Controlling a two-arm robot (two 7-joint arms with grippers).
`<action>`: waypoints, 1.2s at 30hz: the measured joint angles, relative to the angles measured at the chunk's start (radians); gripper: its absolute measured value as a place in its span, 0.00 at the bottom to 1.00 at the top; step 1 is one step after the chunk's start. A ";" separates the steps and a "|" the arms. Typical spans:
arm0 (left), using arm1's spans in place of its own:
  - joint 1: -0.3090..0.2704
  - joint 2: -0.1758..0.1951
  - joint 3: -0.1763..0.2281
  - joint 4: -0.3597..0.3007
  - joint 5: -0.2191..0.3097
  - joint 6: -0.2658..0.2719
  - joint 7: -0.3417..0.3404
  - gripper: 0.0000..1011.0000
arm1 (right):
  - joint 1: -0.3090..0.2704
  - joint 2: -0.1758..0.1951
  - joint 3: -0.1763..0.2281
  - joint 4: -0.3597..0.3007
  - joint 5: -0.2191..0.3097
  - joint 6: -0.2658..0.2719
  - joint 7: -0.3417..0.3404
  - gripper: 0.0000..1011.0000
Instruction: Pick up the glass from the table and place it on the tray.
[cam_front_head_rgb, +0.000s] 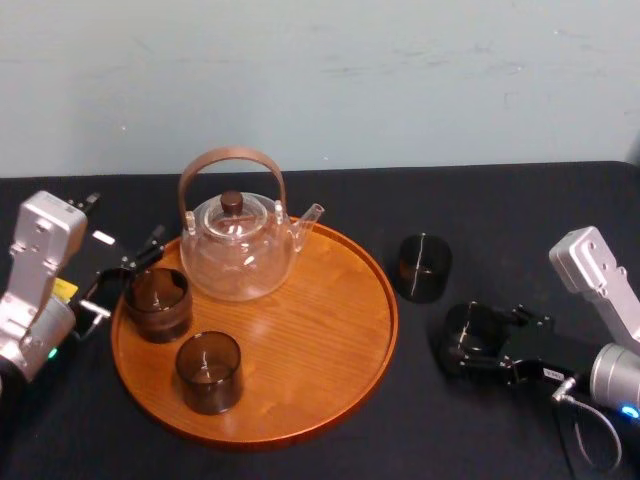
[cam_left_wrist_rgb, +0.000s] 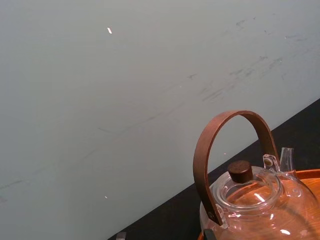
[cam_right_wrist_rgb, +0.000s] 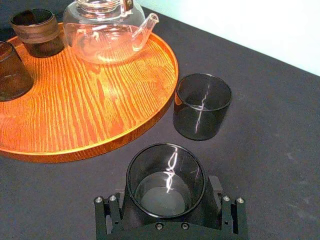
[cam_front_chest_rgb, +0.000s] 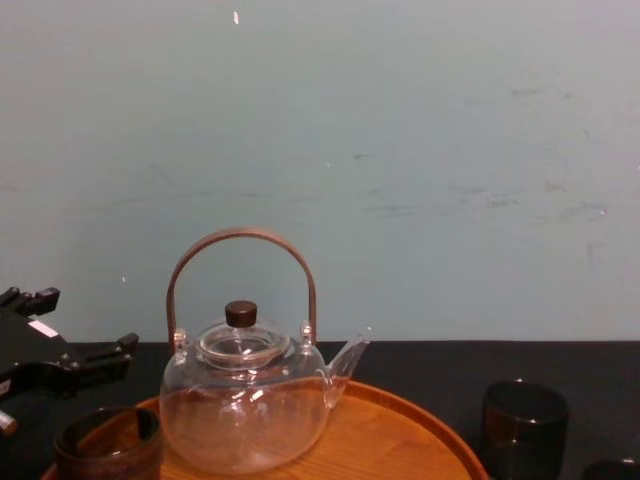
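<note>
Looking down from the head camera, I have the left gripper (cam_front_head_rgb: 122, 277) hanging just off the tray's (cam_front_head_rgb: 335, 330) left rim. It is tilted inward, its fingers spread with nothing between them, close beside the rear cup (cam_front_head_rgb: 158, 305) on the tray. Right of the tray, the right gripper (cam_front_head_rgb: 468, 340) lies low over the table (cam_front_head_rgb: 520, 200), its arm coming in from the right. It is open around the glass (cam_right_wrist_rgb: 165, 175), with a finger to each side. That glass stands upright on the table, off the tray and near its right rim.

From the right wrist I cannot make out the fingertips, because the glass covers them. In the chest view the rear cup is cut off at the bottom edge and the glass at the lower right corner. The left wrist camera catches the teapot (cam_left_wrist_rgb: 250, 200) only in part.

For room, a second glass (cam_front_head_rgb: 424, 268) stands just beside the tray's right rim, near the glass between the right fingers but apart from it. On the tray the teapot takes the back, and the rear cup and a front cup (cam_front_head_rgb: 209, 373) take the left. Open wood shows across the tray's right half.
</note>
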 joint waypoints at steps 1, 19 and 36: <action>0.000 0.000 0.000 0.000 0.000 0.000 0.000 0.99 | 0.005 -0.002 -0.003 0.004 -0.001 0.001 0.000 0.99; 0.000 0.000 0.000 0.000 0.000 0.000 0.000 0.99 | 0.024 -0.005 -0.020 0.012 -0.018 -0.009 0.004 0.99; 0.000 0.000 0.000 0.000 0.000 0.000 0.000 0.99 | 0.023 -0.005 -0.018 0.012 -0.015 -0.008 0.003 0.89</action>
